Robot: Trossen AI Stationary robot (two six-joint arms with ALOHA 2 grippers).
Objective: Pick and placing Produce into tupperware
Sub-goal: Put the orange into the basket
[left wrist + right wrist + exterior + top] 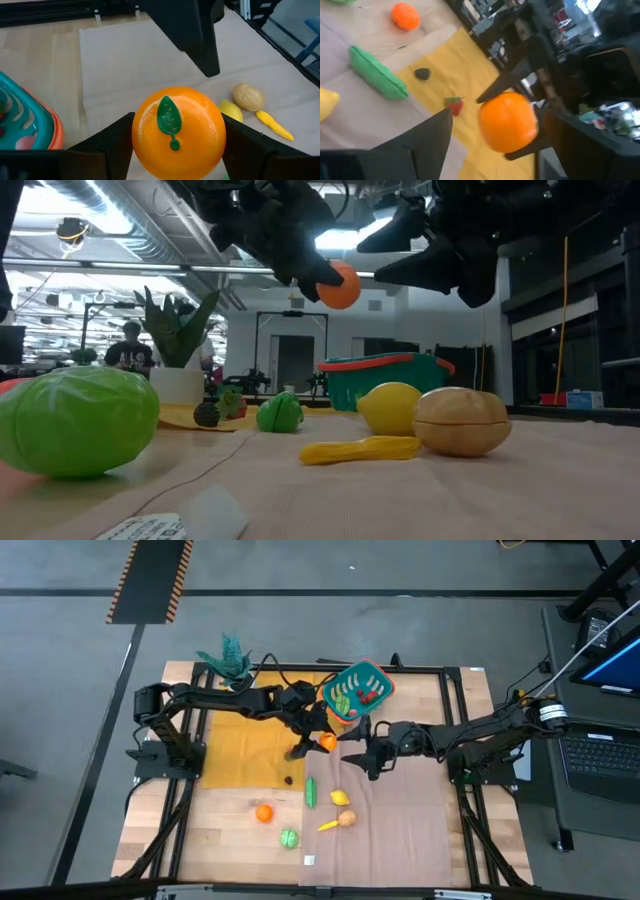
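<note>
Aloft near the tabletop's far edge, the left gripper [172,150] pinches the orange [178,132] beside the tupperware [358,688], facing the spread right gripper [362,744].

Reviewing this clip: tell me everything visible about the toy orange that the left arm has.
The toy orange is a glossy, dimpled plastic ball with a green leaf and stem moulded on one face. It is whole and clean. The left gripper clamps it between its two dark fingers, one on each side, lifted clear of the table, beside the tupperware. The right gripper stands open close by, not touching it.
</note>
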